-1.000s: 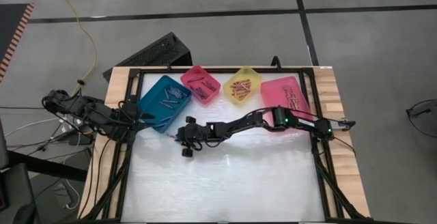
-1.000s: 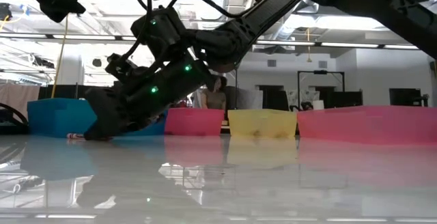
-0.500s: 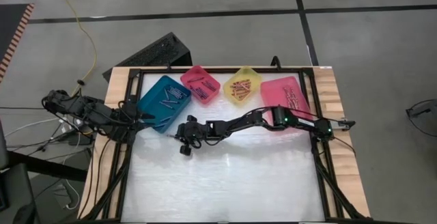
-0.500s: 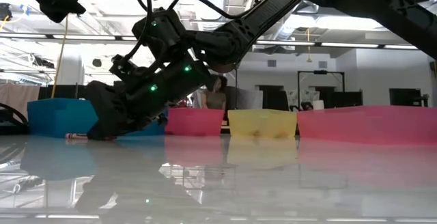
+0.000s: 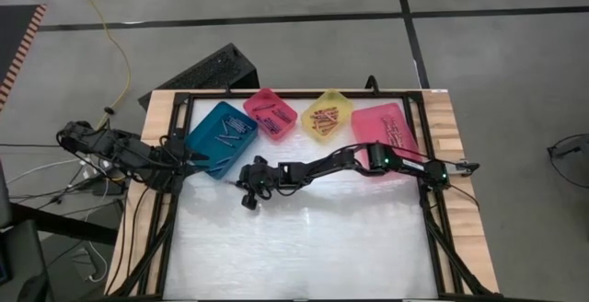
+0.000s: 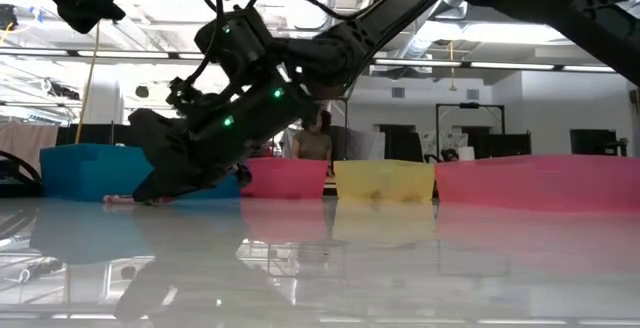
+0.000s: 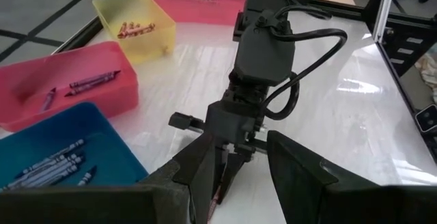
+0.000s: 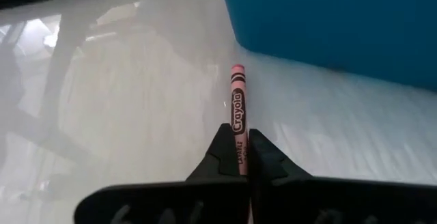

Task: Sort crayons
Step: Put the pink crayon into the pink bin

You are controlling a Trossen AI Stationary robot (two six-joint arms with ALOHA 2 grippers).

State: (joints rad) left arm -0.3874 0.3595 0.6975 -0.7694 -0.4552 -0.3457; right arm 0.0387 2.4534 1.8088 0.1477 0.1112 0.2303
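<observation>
Where the pink crayon (image 8: 237, 108) lies just beside the teal bin (image 5: 221, 136), it is clamped between the jaws of the right gripper (image 8: 236, 157), its free end pointing toward the bin wall. Low view shows the crayon (image 6: 118, 199) at the worktop (image 5: 304, 238) surface, by the teal bin's near side. Right arm reaches across the worktop from the large pink bin (image 5: 386, 127) side. Left gripper (image 7: 239, 166) hangs close to the teal bin, facing the right gripper, its jaws apart. Teal bin holds dark blue-grey crayons (image 7: 51, 169). Beyond it, away from the arms, stand a small pink bin (image 5: 271, 114) and a yellow bin (image 5: 327, 115), each holding crayons.
</observation>
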